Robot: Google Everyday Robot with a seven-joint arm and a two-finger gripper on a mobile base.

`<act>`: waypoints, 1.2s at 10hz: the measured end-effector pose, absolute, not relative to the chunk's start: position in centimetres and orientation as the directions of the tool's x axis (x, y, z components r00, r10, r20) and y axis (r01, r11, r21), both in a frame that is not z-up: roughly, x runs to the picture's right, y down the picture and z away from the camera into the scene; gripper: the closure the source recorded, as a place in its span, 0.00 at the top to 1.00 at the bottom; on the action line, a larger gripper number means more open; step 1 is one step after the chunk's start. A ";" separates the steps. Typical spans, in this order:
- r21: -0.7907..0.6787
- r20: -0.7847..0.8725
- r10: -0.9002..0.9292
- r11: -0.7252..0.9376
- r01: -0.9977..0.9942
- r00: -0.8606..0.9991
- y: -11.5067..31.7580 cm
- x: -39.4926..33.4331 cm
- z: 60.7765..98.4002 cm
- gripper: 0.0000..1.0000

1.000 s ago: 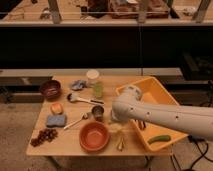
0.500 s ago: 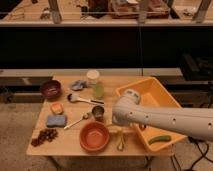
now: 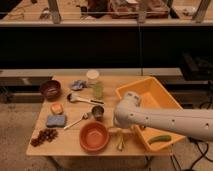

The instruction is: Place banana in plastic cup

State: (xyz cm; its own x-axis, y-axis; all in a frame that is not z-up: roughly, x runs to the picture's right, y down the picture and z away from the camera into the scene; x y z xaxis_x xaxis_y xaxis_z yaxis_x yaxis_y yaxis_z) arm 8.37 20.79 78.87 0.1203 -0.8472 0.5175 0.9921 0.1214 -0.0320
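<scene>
The banana (image 3: 120, 143) is small and pale yellow. It lies near the table's front edge, just right of the orange bowl (image 3: 94, 136). My gripper (image 3: 120, 132) hangs from the white arm's end directly over the banana, at or just above it. The plastic cup (image 3: 93, 83) is tall and translucent yellow-green with a whitish top. It stands upright at the back middle of the table, well behind and left of the gripper.
A yellow bin (image 3: 141, 88) on the right holds a green cucumber-like piece (image 3: 160, 139). A dark metal cup (image 3: 98, 112), spoon (image 3: 77, 121), ladle (image 3: 80, 98), dark red bowl (image 3: 50, 89), blue sponge (image 3: 56, 120), grapes (image 3: 44, 136) and grey cloth (image 3: 78, 85) are on the wooden table (image 3: 70, 147).
My arm has come down and slightly forward, bringing the gripper lower over the banana. The banana and the other objects have not moved.
</scene>
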 end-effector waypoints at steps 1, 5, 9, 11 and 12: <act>-0.042 0.524 -0.842 0.126 0.991 0.129 21.5 8.4 79.4 0.72; -0.061 0.541 -0.823 0.168 0.984 0.174 23.4 8.9 80.9 0.58; -0.051 0.552 -0.818 0.156 0.986 0.158 24.1 8.0 81.0 0.26; -0.045 0.553 -0.820 0.148 0.988 0.148 24.3 7.7 81.0 0.25; -0.043 0.558 -0.817 0.147 0.988 0.146 24.5 7.5 81.0 0.25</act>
State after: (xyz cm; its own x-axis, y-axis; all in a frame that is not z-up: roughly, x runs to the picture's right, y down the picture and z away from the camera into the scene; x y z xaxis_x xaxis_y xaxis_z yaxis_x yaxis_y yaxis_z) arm 7.54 24.50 81.04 0.1459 -0.8171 0.5577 0.9882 0.1473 -0.0427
